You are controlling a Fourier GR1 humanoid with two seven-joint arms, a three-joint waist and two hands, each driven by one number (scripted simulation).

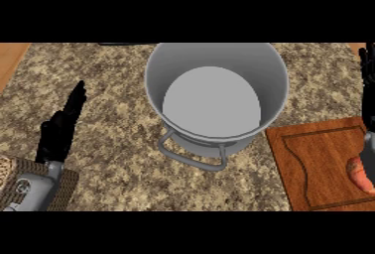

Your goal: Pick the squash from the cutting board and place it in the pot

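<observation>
Meanwhile squash (359, 174) on cutting board (316, 163), pot (215, 94) beside

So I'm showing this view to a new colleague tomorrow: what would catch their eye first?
The big grey pot at the centre of the speckled counter, seen from above with its inside bare and a handle toward the viewer. Next, the wooden cutting board at the lower right, with the orange squash at its right edge, partly hidden by the right hand. The left hand rests open at the left, fingers straight.
</observation>
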